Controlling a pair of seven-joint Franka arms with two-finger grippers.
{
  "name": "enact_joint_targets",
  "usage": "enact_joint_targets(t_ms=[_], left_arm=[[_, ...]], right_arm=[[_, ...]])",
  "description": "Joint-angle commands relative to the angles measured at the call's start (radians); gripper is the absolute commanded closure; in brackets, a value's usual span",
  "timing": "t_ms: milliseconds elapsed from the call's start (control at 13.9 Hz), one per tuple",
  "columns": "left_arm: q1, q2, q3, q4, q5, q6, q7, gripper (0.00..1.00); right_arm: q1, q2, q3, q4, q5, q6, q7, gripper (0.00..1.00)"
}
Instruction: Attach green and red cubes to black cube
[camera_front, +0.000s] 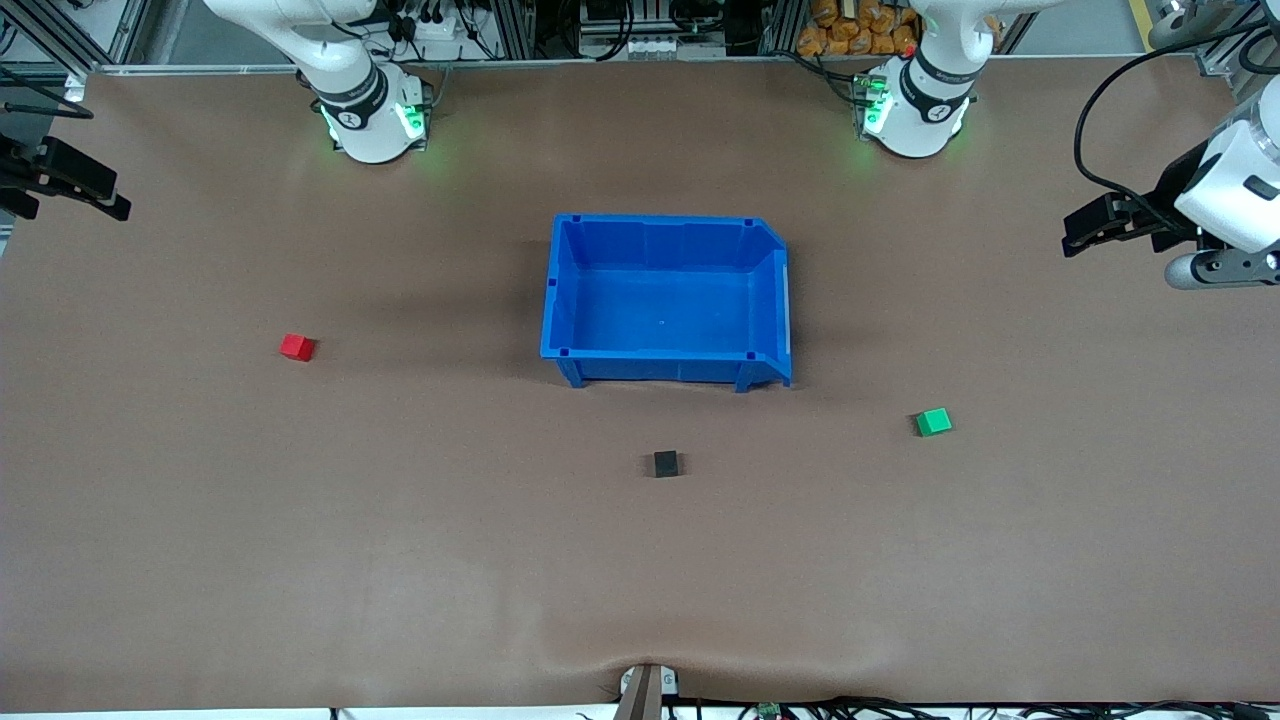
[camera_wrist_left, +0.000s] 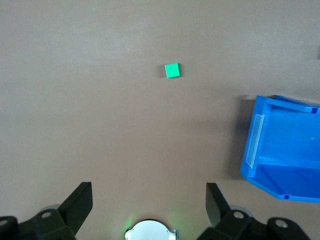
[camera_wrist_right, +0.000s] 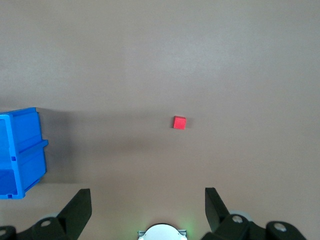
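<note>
Black cube (camera_front: 666, 463) sat mid-tabletop near the blue bin (camera_front: 560, 300); red cube (camera_front: 297, 347) and green cube (camera_front: 933, 422) lay well apart from it toward opposite ends. My left gripper (camera_front: 1085, 228) and right gripper (camera_front: 90, 195) hung wide open and empty over those table ends.

From my station the table (camera_front: 300, 560) reads as a matt brown sheet, smooth, with a grey metal bracket at its edge at the bottom centre of the front frame. The blue bin (camera_front: 665, 300) looks like moulded plastic — faintly glossy, with a clear strip on one wall. The red cube (camera_front: 297, 347), green cube (camera_front: 933, 422) and black cube (camera_front: 666, 463) look plain and matt. I see black matt fingers (camera_wrist_left: 80, 202) — and glossy white arm shells at the top.
</note>
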Motion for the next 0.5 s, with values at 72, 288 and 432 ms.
enact_joint_targets(t_ms=[72,288,432], left_arm=[[0.016,-0.008,-0.003,-0.024,-0.002,0.016,0.009,0.00],[0.015,-0.008,-0.005,-0.061,-0.002,0.062,0.009,0.00],[0.015,-0.007,-0.005,-0.094,-0.005,0.101,0.009,0.00]], right_arm=[[0.003,0.000,0.000,0.000,-0.020,0.000,0.002,0.00],[0.002,0.000,0.000,0.000,-0.020,0.000,0.002,0.00],[0.002,0.003,0.000,0.000,-0.020,0.000,0.004,0.00]])
